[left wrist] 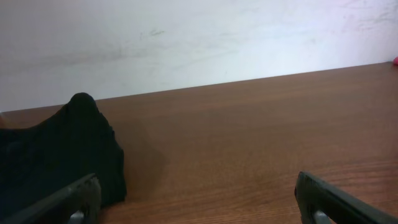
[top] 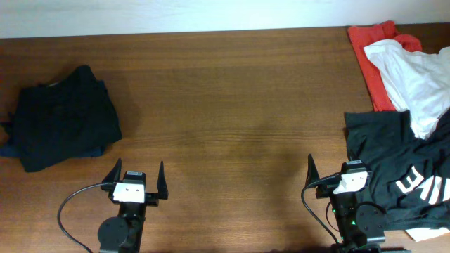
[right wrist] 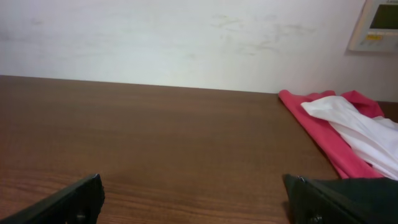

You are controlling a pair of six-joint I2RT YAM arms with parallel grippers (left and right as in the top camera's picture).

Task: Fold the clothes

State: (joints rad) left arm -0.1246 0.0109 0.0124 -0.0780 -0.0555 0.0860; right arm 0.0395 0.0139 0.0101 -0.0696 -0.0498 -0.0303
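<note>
Brown wooden table [top: 232, 105], smooth-grained, carries the unfolded pile at the right edge of the overhead frame: black printed shirt [top: 394, 151] at lower right, white garment [top: 418, 84] lying over a red garment [top: 369, 42] above it. All are judged soft, light and limp. Take hold at a hem or shoulder edge, not the bunched middle. Folded black garment [top: 60, 119] lies at left. Left gripper [top: 138, 172] and right gripper [top: 336, 169] have jaws wide apart, holding nothing.
</note>
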